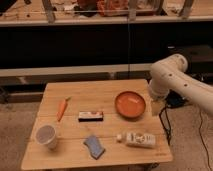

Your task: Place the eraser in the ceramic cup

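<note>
Right now the eraser (90,116) lies flat near the middle of the wooden table (100,90), between a carrot (62,108) and an orange bowl (130,104), well apart from the ceramic cup (46,136) at the front-left corner. The gripper (158,106) hangs just beside the bowl at the table's right edge; its grip is impossible to make out.
</note>
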Tool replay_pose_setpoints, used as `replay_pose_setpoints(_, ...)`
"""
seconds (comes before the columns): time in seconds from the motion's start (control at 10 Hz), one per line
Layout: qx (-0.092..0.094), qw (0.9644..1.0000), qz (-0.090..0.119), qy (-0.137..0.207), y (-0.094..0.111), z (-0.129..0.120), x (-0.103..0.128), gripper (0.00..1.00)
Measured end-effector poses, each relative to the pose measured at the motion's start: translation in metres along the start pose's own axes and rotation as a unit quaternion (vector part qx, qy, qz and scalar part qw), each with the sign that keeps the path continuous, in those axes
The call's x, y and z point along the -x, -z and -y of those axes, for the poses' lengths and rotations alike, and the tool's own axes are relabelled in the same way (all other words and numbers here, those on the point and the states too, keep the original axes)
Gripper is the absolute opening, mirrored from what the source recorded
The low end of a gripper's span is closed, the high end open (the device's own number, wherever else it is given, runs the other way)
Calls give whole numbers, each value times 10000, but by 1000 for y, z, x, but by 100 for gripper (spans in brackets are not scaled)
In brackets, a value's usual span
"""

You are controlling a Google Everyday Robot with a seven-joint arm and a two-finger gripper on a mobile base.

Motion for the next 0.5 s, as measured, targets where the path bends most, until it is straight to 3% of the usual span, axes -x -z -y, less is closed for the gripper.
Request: replay_pose_setpoints(0.5, -57, 10000, -34, 54, -3, 10, 8, 80)
